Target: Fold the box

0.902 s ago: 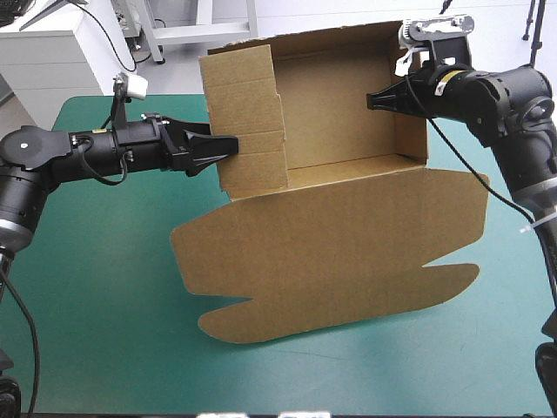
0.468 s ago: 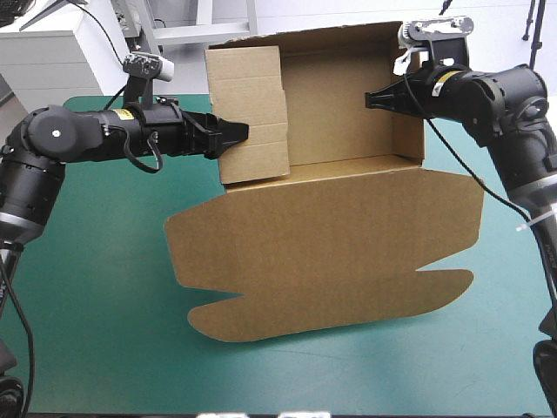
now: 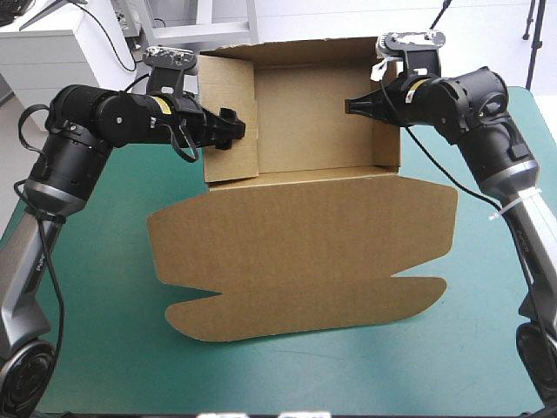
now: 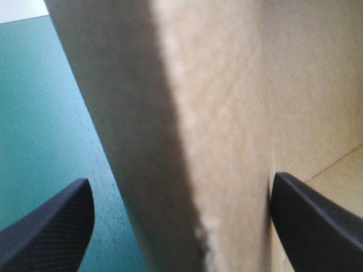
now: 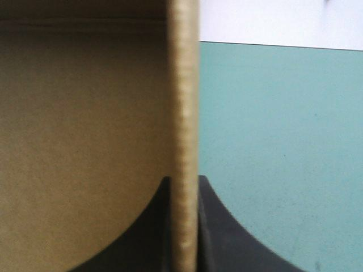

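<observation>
The brown box [image 3: 305, 218] sits mid-table as an open tray, its lid [image 3: 300, 270] lying flat toward the front edge. The back wall and both side walls stand upright. My left gripper [image 3: 233, 126] is open and straddles the top of the left wall [image 3: 228, 104]. In the left wrist view that wall's edge [image 4: 187, 141] fills the gap between the two black fingers [image 4: 54, 226] of the left gripper [image 4: 181, 181]. My right gripper [image 3: 352, 104] is shut on the right wall [image 3: 387, 139] from inside the tray. In the right wrist view the right gripper [image 5: 183, 181] pinches the board edge [image 5: 184, 85].
Teal-green cover [image 3: 104, 348] shows on both sides of the box and in front of the lid. A white cabinet [image 3: 52, 52] stands beyond the table's far left corner. The left arm's elbow hangs past the left edge.
The left wall flap, earlier splayed outward, now stands closer to square with the tray. My left gripper swung farther back and over its top. The whole box slid left, and the right gripper followed.
</observation>
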Robot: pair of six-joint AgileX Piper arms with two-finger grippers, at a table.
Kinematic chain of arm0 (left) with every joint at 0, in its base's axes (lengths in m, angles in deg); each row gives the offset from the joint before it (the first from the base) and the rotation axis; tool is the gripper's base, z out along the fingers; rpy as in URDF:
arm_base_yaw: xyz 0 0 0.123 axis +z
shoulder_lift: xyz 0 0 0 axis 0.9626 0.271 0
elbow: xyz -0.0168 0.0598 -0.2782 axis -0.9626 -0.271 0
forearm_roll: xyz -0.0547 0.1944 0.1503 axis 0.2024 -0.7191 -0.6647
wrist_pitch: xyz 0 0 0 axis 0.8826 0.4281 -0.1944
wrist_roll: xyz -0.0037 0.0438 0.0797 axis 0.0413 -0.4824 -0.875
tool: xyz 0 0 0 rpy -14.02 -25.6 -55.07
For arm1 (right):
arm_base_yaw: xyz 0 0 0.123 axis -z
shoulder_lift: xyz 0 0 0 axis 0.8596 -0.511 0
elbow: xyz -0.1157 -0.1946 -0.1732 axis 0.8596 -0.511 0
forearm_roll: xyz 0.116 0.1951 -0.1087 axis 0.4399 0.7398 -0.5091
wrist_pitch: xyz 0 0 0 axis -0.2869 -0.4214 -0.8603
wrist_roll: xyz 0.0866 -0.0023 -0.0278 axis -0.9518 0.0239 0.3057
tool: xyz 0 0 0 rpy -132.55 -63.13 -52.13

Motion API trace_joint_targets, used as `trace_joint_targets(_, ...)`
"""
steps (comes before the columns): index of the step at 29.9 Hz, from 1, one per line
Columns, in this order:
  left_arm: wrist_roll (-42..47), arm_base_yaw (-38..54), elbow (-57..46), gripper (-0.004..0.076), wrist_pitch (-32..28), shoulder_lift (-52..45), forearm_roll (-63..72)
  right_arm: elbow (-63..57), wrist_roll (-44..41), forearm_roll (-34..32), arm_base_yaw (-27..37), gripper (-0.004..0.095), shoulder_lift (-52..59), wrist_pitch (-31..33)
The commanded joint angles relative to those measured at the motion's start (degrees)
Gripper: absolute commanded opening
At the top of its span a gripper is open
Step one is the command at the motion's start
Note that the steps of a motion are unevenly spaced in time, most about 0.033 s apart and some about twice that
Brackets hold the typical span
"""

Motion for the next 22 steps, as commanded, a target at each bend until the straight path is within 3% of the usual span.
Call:
trace_joint_targets(1, 4.1, -0.6, 2.3, 0.0586, -3.2, -1.2, -1.7, 1.6, -1.4, 1.7, -0.2, -0.0012, 2.0, -4.2)
trace_joint_targets(8, 8.3, -0.6, 2.3, 0.0442, -6.3, -0.7, -1.7, 1.6, -1.5, 1.7, -0.2, -0.0012, 0.9, -3.2)
trace_joint_targets(15, 8.3, -0.6, 2.3, 0.0351, -6.1, -0.4, -2.0, 1.6, -1.0, 2.2, -0.2, -0.0012, -0.2, -2.4)
trace_joint_targets(22, 8.3, -0.6, 2.6, 0.0203, -3.5, 1.3, -2.6, 1.6, -0.2, 2.2, -0.2, -0.0012, -1.6, 0.1)
